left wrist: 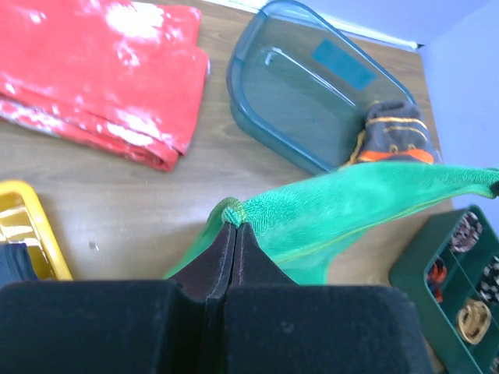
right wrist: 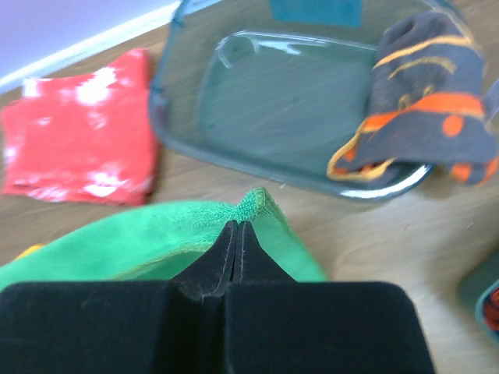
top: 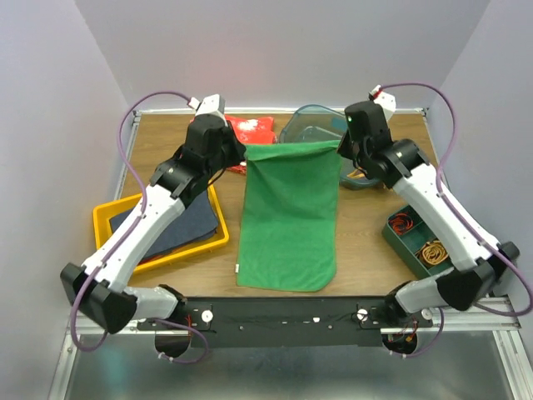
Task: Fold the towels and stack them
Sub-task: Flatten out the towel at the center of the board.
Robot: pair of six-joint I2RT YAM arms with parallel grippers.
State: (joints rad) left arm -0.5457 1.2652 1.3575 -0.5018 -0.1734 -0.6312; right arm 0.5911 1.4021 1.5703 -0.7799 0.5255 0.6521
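My left gripper [left wrist: 235, 221] and right gripper [right wrist: 238, 223] were each squeezed shut on a corner of the green towel [top: 287, 218]. Those corners were up in the air, well above the table.

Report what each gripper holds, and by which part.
Both grip the green towel: the left gripper pinches its far left corner, the right gripper its far right corner.

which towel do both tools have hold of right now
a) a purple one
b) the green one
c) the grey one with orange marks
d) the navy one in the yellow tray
B: the left tool and the right tool are each shut on a far corner of the green towel, whose near end lies on the table.
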